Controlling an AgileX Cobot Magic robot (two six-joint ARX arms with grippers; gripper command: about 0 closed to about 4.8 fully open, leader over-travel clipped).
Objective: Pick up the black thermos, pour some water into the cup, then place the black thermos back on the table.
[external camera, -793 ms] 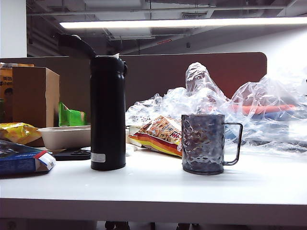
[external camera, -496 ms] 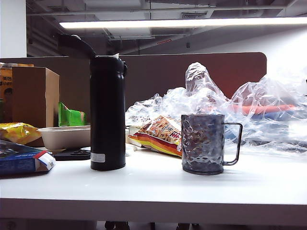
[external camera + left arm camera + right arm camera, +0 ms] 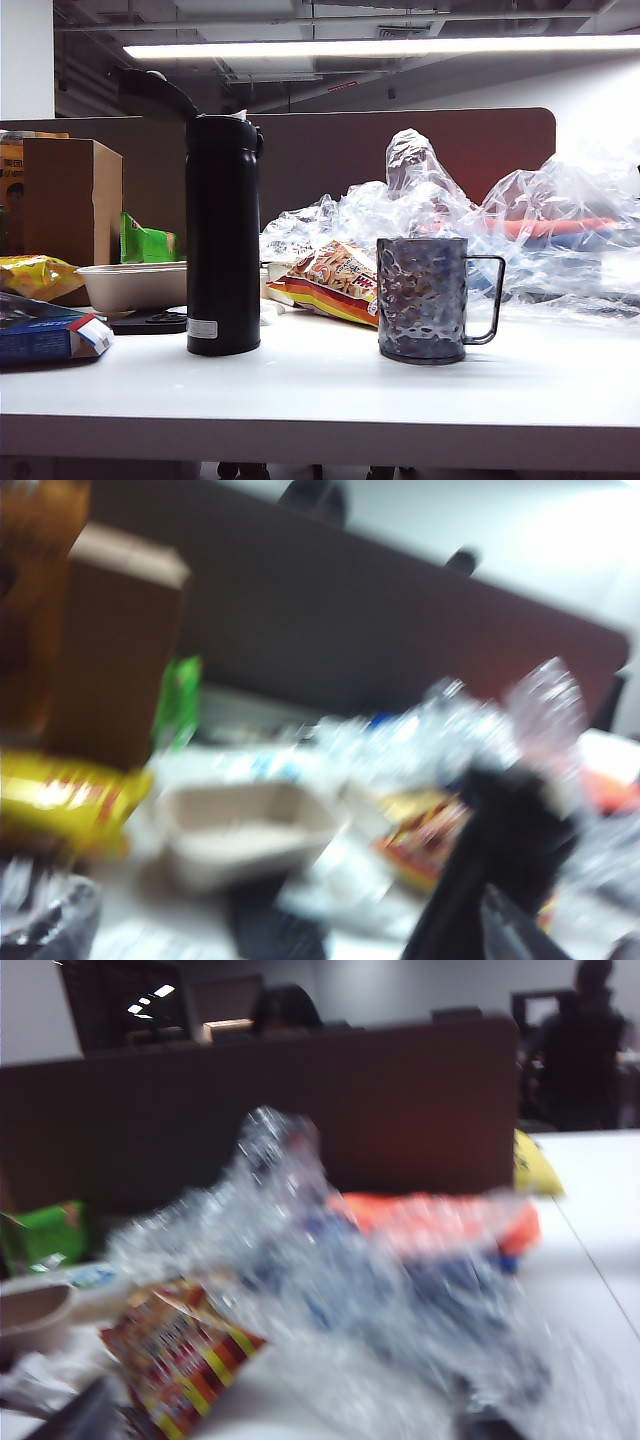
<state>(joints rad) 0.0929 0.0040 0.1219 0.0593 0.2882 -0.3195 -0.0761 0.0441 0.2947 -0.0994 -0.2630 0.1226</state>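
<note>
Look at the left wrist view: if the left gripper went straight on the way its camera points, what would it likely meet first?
Probably the black thermos, the nearest thing ahead, with the beige tray beside it. The left gripper itself is out of view and the picture is blurred, so depth is uncertain.

On the table (image 3: 330, 395), the black thermos (image 3: 223, 235) stands upright left of centre and the cup (image 3: 424, 298) stands well apart to its right, handle turned away from the thermos. Behind and between them lies a snack packet (image 3: 325, 283), with crumpled plastic wrap (image 3: 450, 220) heaped farther back to the right. Left of the thermos sit a shallow tray (image 3: 132, 285), a flat box (image 3: 45, 335) nearer the front edge, and a cardboard box (image 3: 70, 200) behind.
</note>
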